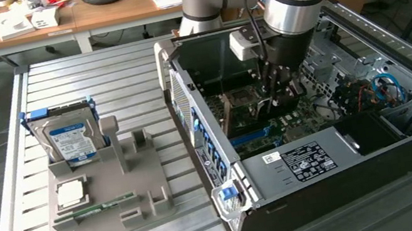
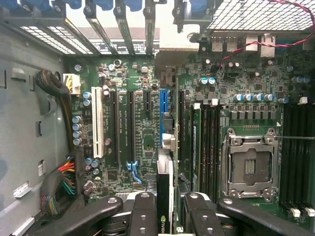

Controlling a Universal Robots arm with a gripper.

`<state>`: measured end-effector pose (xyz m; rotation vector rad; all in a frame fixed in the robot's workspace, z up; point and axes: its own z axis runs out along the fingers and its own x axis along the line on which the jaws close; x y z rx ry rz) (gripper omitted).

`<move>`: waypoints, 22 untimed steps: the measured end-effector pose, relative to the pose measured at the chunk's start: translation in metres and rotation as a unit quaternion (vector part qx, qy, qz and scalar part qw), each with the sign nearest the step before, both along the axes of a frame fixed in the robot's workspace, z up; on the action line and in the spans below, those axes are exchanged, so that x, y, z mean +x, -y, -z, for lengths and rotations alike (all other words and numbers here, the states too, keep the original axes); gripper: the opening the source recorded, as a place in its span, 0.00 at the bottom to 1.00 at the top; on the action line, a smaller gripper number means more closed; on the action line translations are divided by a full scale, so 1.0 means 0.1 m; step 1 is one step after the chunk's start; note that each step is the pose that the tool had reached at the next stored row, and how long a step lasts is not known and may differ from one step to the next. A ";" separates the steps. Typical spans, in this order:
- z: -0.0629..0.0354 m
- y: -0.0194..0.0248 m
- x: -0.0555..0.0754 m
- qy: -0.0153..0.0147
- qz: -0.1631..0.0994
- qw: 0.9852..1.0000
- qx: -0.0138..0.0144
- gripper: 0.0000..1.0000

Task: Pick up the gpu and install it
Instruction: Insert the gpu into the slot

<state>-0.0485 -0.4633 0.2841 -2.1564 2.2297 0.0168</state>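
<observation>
Claw (image 2: 170,216) pinching gpu (image 2: 164,201) edge-on between its fingers (image 2: 145,214), hanging inside open computer case (image 1: 324,158) over motherboard (image 2: 123,147). Card running in line with blue slot (image 2: 164,105); whether already touching it, cannot tell.

Step in hand, judging: seating card.

Doing it well means:
- holding card upright
- keeping lower edge parallel to slot
- keeping bracket end facing rear slot covers (image 2: 122,27)
- pressing straight and evenly, no twisting

Risk: contacts missing slot, scraping board.

Hard drive (image 1: 70,139) sitting in holder on surface (image 1: 96,71), well apart.
</observation>
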 end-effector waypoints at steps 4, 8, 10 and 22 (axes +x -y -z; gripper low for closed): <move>0.003 0.001 -0.01 0.000 0.000 1.000 0.000 0.26; 0.008 0.001 -0.04 0.000 0.000 1.000 0.000 0.26; 0.011 0.000 -0.06 0.000 0.000 1.000 0.000 0.26; 0.036 0.023 -0.08 0.000 0.000 1.000 0.000 0.26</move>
